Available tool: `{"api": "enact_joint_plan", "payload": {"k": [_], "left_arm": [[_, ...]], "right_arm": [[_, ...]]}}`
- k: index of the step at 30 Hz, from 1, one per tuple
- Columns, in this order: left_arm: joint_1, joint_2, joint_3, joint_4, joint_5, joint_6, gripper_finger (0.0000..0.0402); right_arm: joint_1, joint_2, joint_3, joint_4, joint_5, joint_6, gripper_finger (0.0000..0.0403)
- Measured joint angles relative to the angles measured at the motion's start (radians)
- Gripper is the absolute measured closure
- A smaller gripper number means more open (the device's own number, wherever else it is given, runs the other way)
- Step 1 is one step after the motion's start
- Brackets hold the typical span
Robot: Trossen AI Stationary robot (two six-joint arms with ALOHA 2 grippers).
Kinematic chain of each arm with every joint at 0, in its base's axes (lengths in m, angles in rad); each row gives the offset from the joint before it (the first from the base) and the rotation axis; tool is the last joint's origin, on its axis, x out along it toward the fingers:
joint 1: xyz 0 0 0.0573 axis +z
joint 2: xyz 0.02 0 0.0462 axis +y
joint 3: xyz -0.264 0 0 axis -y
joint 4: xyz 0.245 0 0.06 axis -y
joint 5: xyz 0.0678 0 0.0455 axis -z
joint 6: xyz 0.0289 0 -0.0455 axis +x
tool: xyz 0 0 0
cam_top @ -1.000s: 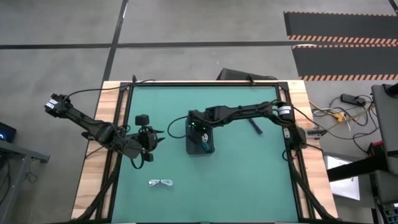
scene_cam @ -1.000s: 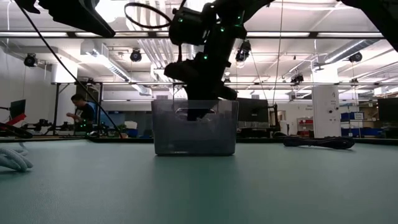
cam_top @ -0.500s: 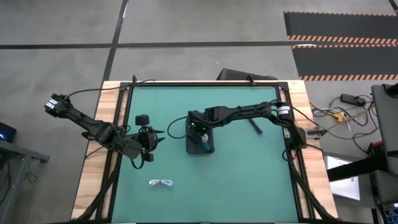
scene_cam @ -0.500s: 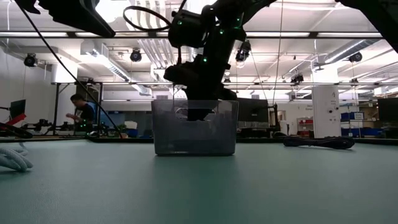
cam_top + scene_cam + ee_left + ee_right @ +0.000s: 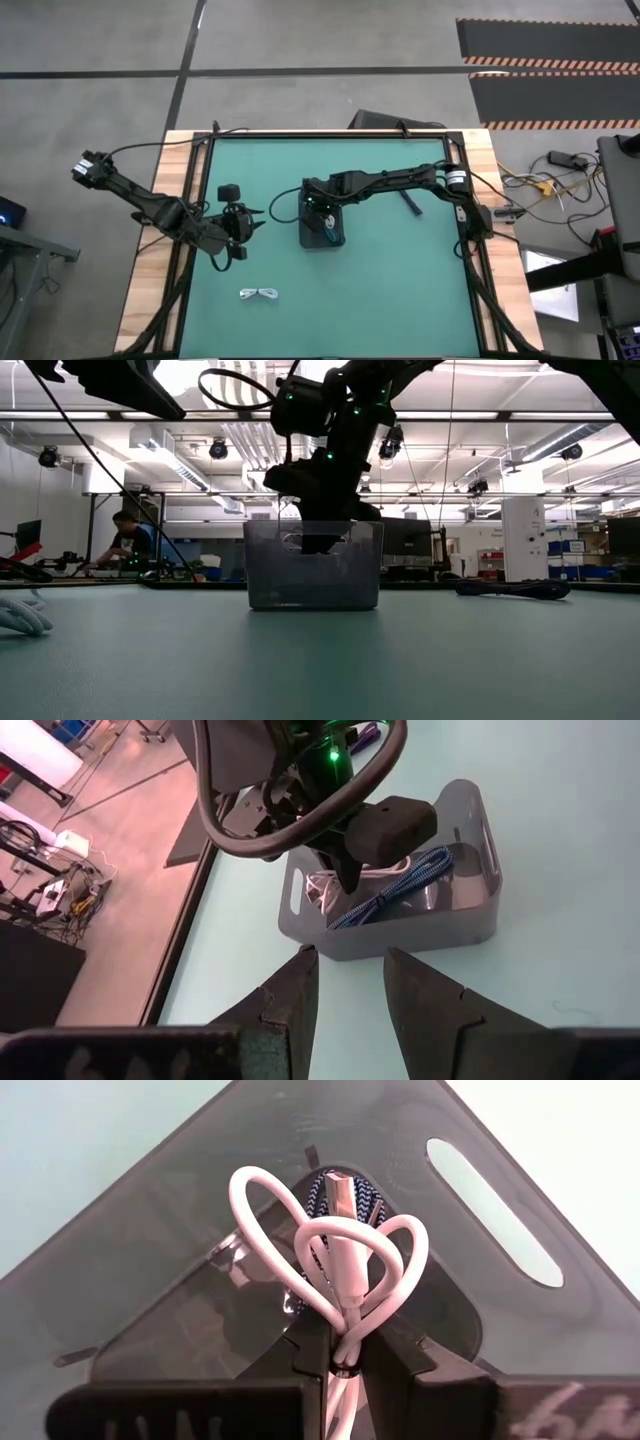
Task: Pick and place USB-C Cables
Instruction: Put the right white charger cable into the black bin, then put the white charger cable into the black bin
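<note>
The grey tray [image 5: 322, 228] stands mid-table, and a blue-black braided cable [image 5: 395, 892] lies inside it. My right gripper [image 5: 345, 1350] reaches down into the tray [image 5: 312, 565] and is shut on a white cable bundle [image 5: 335, 1270]. Another white cable [image 5: 260, 294] lies on the mat toward the near edge, also visible in the low view [image 5: 20, 615]. A dark cable [image 5: 411, 203] lies on the mat to the right of the tray. My left gripper [image 5: 345, 982] is open and hovers left of the tray, pointing at it. My right gripper pinches the white cable bundle between its two fingers at the gathered middle [image 5: 345, 1335], where the strands cross. It comes from above, pointing down into the tray. The loops [image 5: 270, 1205] spread out below the fingertips, over the braided cable [image 5: 360, 1195]. I cannot tell whether they rest on the tray floor.
The green mat [image 5: 380, 290] lies open to the right of and nearer than the tray. A small black camera [image 5: 227, 192] sits on my left arm. Wooden borders [image 5: 150, 290] frame the table. A person [image 5: 130, 540] works at a bench far behind.
</note>
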Motion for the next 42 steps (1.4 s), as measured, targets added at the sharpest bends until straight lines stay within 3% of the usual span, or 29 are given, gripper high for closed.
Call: {"api": "enact_joint_plan", "payload": {"k": [9,22,32,39,42], "left_arm": [[0.000,0.000,-0.001,0.000,0.000,0.000,0.0301],[0.000,0.000,-0.002,0.001,0.000,0.000,0.0301],[0.000,0.002,-0.002,0.017,0.000,-0.007,0.0301],[0.000,0.008,-0.011,0.132,0.010,-0.009,0.0301],[0.000,0.027,-0.019,0.198,0.063,-0.009,0.0301]], "right_arm": [[0.000,0.000,0.000,0.000,0.000,-0.008,0.0369],[0.000,-0.001,-0.001,0.000,0.000,-0.008,0.0283],[0.034,-0.076,-0.002,-0.034,0.003,-0.035,0.0280],[0.130,-0.142,-0.011,-0.026,0.037,-0.130,0.0278],[0.174,-0.154,-0.019,-0.015,0.053,-0.172,0.0279]]}}
